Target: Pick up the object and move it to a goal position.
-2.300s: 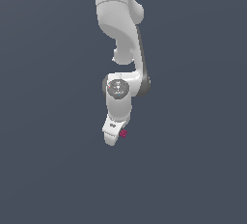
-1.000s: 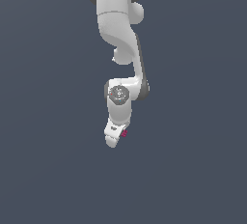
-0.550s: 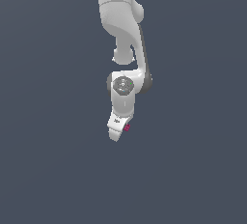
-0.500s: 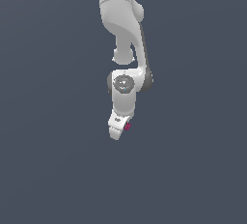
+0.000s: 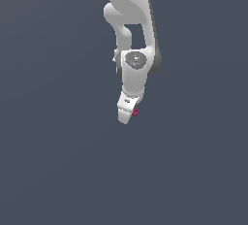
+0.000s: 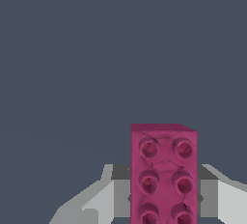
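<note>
Where the wrist view looks down past the white gripper [image 6: 163,196], the magenta-pink object [image 6: 163,175] fills the gap between the jaws, a grey-white finger [image 6: 103,199] close against each of its long sides, so the jaws look clamped on it; its face shows two rows of round studs. Farther off, in the exterior view, the object [image 5: 135,113] is a small pink spot at the tip of the gripper [image 5: 127,114], on the exterior view's right of the downward-pointing arm [image 5: 131,35], against plain dark grey.
</note>
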`<state>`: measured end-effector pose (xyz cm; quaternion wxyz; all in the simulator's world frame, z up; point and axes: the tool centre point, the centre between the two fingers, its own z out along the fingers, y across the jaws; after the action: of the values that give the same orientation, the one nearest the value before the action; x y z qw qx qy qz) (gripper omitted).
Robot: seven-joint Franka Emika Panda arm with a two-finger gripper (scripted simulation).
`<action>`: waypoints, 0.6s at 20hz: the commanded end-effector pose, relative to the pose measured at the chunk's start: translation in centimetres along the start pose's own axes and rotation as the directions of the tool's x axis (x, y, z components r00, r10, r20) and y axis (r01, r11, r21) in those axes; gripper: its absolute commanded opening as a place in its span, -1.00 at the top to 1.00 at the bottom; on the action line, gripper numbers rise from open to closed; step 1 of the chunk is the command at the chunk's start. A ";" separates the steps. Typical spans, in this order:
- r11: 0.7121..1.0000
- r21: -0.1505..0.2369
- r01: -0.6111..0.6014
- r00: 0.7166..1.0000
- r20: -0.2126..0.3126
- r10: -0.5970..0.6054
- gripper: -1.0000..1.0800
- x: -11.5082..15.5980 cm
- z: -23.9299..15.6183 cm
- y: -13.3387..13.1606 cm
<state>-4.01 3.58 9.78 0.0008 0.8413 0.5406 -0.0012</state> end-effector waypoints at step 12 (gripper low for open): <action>1.000 -0.001 0.000 1.000 0.001 0.000 1.00 1.7 -8.4 -8.5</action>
<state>-10.30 8.15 17.32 0.0015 0.8411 0.5409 -0.0011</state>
